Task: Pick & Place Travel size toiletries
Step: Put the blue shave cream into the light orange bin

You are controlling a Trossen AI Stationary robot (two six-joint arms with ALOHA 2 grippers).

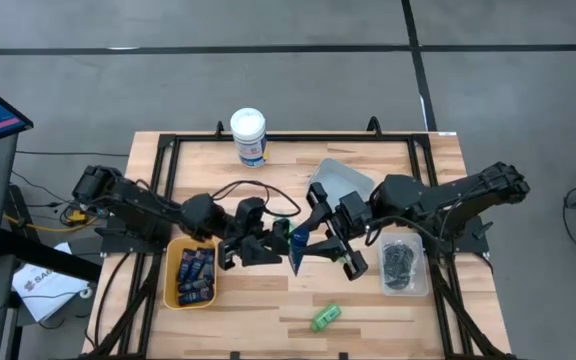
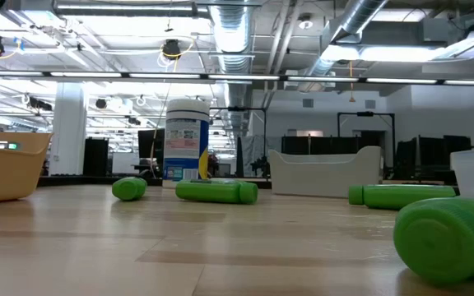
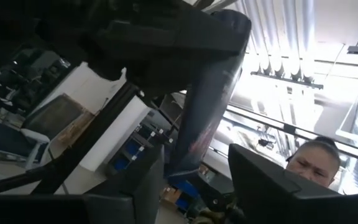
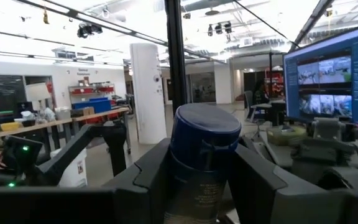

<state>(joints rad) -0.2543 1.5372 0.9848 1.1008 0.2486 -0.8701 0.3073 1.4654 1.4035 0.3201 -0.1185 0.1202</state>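
A dark navy tube (image 1: 297,252) hangs in the air above the table's middle, with my right gripper (image 1: 315,238) shut on it; its round cap (image 4: 204,129) stands up between the fingers. My left gripper (image 1: 271,243) is open, its fingers (image 3: 272,186) on either side of the tube's lower end (image 3: 182,168), with a gap on one side. More navy tubes lie in the yellow bin (image 1: 171,285). A tangle of dark, cord-like things fills a clear box (image 1: 405,285). One green bottle (image 1: 325,317) lies on its side near the table's front edge; others (image 2: 216,191) lie on the table top. My right gripper pinches the navy tube between its two fingers, on the body just below the cap (image 4: 194,177). The fingers come roughly level from the table's right side. The tube is lifted clear of the table, its other end (image 1: 295,264) slanting down and away from the gripper.
A tall white canister with a blue label (image 1: 249,137) stands at the far edge. A pale tray (image 1: 346,178) lies behind my right arm. A black cable (image 1: 238,188) loops over the table's middle. A person shows in the room beyond the table.
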